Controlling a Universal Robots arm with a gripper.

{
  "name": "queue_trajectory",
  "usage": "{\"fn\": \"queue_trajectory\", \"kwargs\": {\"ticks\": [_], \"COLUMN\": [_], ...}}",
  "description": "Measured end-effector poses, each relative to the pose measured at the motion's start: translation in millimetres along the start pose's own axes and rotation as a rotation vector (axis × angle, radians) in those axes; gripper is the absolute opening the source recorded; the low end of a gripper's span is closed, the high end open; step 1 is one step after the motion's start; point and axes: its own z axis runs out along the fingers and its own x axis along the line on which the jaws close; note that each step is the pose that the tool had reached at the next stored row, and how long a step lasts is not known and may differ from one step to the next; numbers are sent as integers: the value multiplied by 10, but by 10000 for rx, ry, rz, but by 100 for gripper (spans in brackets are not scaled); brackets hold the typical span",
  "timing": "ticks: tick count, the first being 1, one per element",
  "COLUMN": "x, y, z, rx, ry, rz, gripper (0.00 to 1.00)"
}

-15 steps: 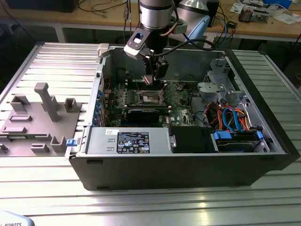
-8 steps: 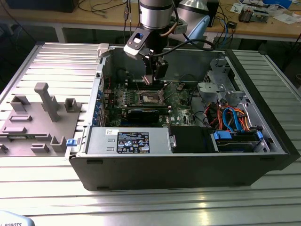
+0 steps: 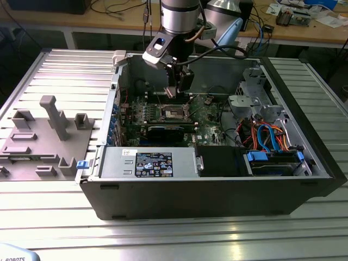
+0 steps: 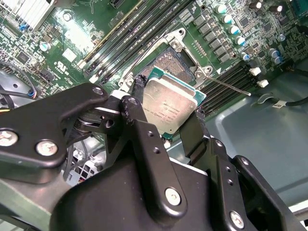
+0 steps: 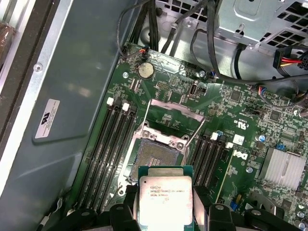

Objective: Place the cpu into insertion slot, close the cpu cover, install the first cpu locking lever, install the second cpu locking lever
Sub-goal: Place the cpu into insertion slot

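Ribbed metal counter (image 3: 163,239), open computer case (image 3: 217,190): at upper centre of the exterior view your gripper (image 3: 173,92) pinches the cpu (image 4: 171,108) by opposite edges, above the insertion slot (image 4: 166,61), cpu cover (image 5: 174,113) raised. Judge it light, stiff, fragile; keep to the edges.

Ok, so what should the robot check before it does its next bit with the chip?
1. Is the cpu gripped? Ok: the gripper is shut on two of its edges.
2. Is the slot free? Ok: its dark centre is bare.
3. Is the cover out of the way? Ok: it stands raised off the slot.
4. Is the lever clear? Ok: it lies swung out beside the slot.
5. Is the cpu square over the slot? Cannot tell: it hangs above the slot, not yet seated.
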Motion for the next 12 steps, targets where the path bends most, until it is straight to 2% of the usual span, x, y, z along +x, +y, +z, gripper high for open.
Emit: {"fn": "queue_trajectory", "kwargs": {"ticks": [12], "x": [3], "y": [-8], "z": [2], "rx": [2], "ry": [-5], "rz": [167], "gripper": [55]}}
